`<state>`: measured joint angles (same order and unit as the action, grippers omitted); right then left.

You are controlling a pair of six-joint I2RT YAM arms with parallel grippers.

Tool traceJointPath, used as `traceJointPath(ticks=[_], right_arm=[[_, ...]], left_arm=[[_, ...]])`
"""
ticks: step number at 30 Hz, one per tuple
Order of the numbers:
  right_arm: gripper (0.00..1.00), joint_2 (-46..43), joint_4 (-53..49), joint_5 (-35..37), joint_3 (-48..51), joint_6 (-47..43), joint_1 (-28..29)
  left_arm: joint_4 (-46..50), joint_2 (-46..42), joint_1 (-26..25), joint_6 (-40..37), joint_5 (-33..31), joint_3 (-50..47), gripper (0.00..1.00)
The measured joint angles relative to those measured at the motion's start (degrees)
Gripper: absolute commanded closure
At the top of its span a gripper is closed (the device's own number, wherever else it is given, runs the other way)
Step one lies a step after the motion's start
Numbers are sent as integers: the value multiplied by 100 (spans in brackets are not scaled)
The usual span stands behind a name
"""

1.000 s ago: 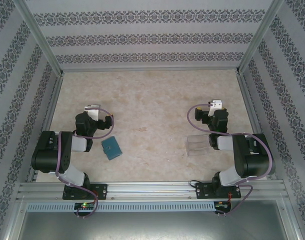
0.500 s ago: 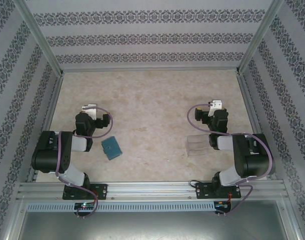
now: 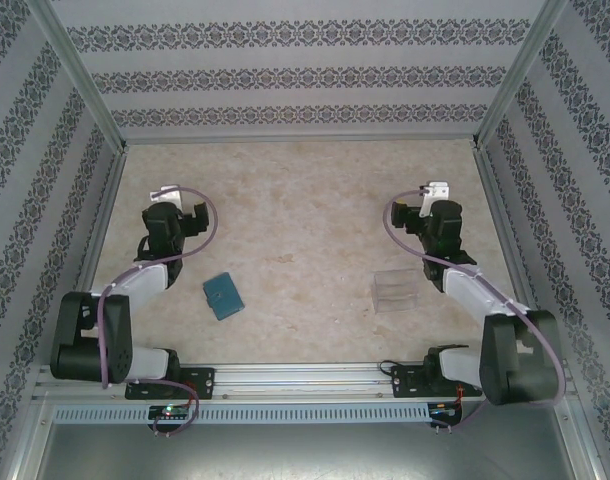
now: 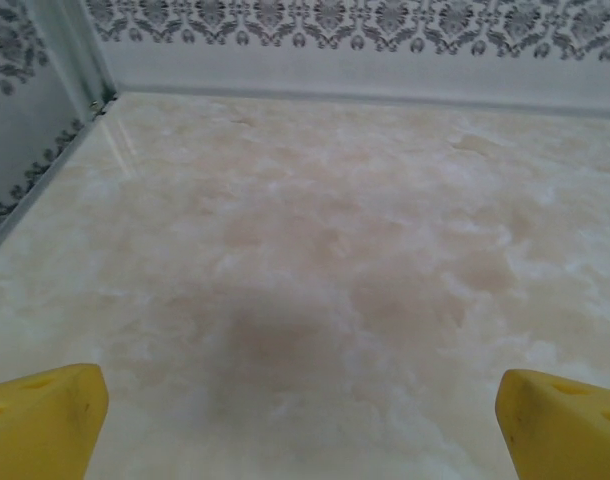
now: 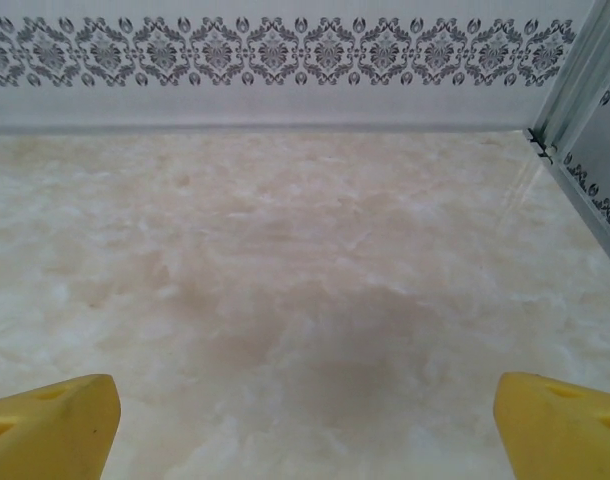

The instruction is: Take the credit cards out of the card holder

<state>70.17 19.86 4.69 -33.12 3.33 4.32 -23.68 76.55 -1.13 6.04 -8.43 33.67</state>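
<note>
With the left gripper (image 4: 303, 425) and right gripper (image 5: 303, 425) both wide and empty beyond the closed teal card holder (image 3: 223, 296), approaching it looks like the step in hand, and the left arm probably needs to reach back down to it.

Your top camera looks steeply down from behind the arm bases (image 3: 170, 381) over the whole beige marbled surface (image 3: 305, 210), while both wrist cameras skim low and close across it toward the damask-patterned back wall (image 4: 385, 40), shared by all.
</note>
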Motion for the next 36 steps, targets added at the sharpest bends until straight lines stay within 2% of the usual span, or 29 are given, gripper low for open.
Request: traceJointPath(ticks=[7,14,19,21,23,27,36], right_arm=[[17,-439,-2107,0,-726,684,507],[27,-570,-4057,-122,-1469,1447,1069],[45,-551,-5281,-289,-1864,1840,1355],[47,-529,-5722,-380,-1974,1956,1434],[47,-520,-6092,-459,-2009,2079,1506],[57,-426,-6642,-671,-2015,2275,1655],[69,494,-7071,-708,-2164,2553,2190]], left_arm=[[2048,-553,-144,809,7,612,0],[3974,-850,-151,1309,654,1257,0],[5021,-955,-151,1397,1187,1611,0],[5453,-953,-151,1394,1399,1823,0],[5783,-953,-151,1388,1609,2035,0],[6120,-955,-151,1235,1836,2251,0],[6454,-942,-151,807,1576,2249,0]])
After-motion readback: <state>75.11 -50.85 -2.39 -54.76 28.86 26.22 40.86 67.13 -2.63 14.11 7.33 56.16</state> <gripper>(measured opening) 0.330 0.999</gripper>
